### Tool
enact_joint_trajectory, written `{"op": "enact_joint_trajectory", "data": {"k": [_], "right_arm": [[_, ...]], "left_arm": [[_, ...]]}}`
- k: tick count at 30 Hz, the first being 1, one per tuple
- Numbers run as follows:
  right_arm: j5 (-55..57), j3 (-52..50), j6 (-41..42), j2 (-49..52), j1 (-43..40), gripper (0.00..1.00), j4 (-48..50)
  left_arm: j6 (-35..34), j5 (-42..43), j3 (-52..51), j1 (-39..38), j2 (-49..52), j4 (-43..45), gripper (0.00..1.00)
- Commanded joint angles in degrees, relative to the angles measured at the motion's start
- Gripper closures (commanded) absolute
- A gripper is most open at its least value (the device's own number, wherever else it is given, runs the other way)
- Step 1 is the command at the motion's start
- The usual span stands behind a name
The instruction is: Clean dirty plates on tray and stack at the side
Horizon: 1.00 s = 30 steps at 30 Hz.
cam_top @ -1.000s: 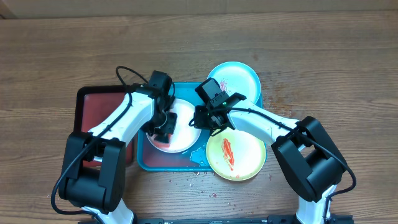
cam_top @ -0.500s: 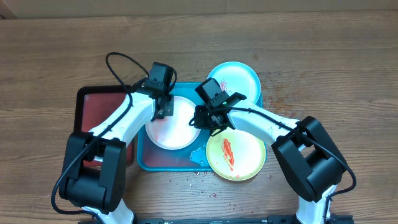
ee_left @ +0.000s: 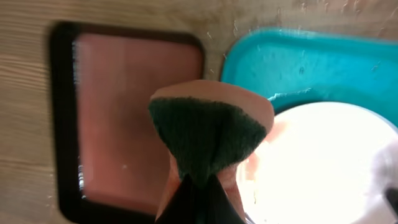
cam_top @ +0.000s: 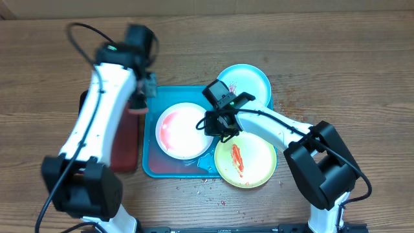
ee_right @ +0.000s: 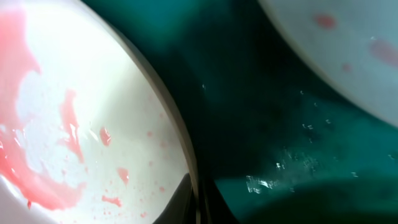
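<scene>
The white plate (cam_top: 183,129) lies on the turquoise tray (cam_top: 150,165) with a pink sauce smear on its left side. My right gripper (cam_top: 217,123) is shut on the plate's right rim; the right wrist view shows the rim (ee_right: 186,155) between the fingers (ee_right: 198,202). My left gripper (cam_top: 145,92) is raised over the tray's upper left corner, shut on a pink sponge with a green scouring face (ee_left: 208,130). The light blue plate (cam_top: 249,79) rests on the tray's upper right corner. The yellow-green plate (cam_top: 249,162), with a red smear, overlaps the lower right corner.
The dark red tray with black rim (cam_top: 123,145) lies left of the turquoise tray, partly hidden by my left arm; it shows in the left wrist view (ee_left: 130,112). Small crumbs (cam_top: 200,188) and wet patches lie below the tray's front edge.
My left gripper has lifted off the white plate with the sponge and moved up and left toward the red tray. The white plate is uncovered. The right gripper has stayed on the rim.
</scene>
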Motion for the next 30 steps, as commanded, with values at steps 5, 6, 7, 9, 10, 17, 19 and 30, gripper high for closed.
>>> {"op": "enact_joint_trajectory", "data": {"k": [5, 6, 7, 9, 10, 17, 19, 30], "right_arm": [[17.00, 15.80, -3.15, -1.38, 4.11, 0.96, -12.87], [19.69, 17.73, -3.13, -1.66, 4.87, 0.96, -14.67], [22.51, 19.54, -3.13, -1.92, 5.75, 0.96, -16.44], [28.74, 22.73, -3.08, -2.34, 7.65, 0.96, -19.74], [31.91, 24.15, -2.95, -2.36, 8.63, 0.96, -21.29], [54.01, 27.63, -2.12, -2.38, 16.31, 0.96, -28.02], [60.22, 27.63, 0.11, -2.38, 18.45, 0.96, -29.44], [82.60, 27.63, 8.35, -2.38, 29.29, 0.96, -36.06]], "left_arm": [[2.40, 5.33, 6.73, 9.66, -3.19, -5.49, 0.96], [2.40, 5.35, 6.60, 10.56, -3.08, -5.81, 0.96], [2.40, 5.44, 6.43, 11.50, -3.06, -5.99, 0.96], [2.40, 5.53, 6.03, 12.79, -3.06, -5.88, 0.96], [2.43, 5.53, 5.88, 13.38, -3.06, -5.79, 0.96], [3.32, 5.27, 5.55, 14.23, -3.06, -5.31, 0.96], [3.28, 5.29, 5.55, 14.16, -3.06, -5.27, 0.96], [3.28, 5.51, 4.81, 14.14, -3.06, -5.14, 0.96]]}}
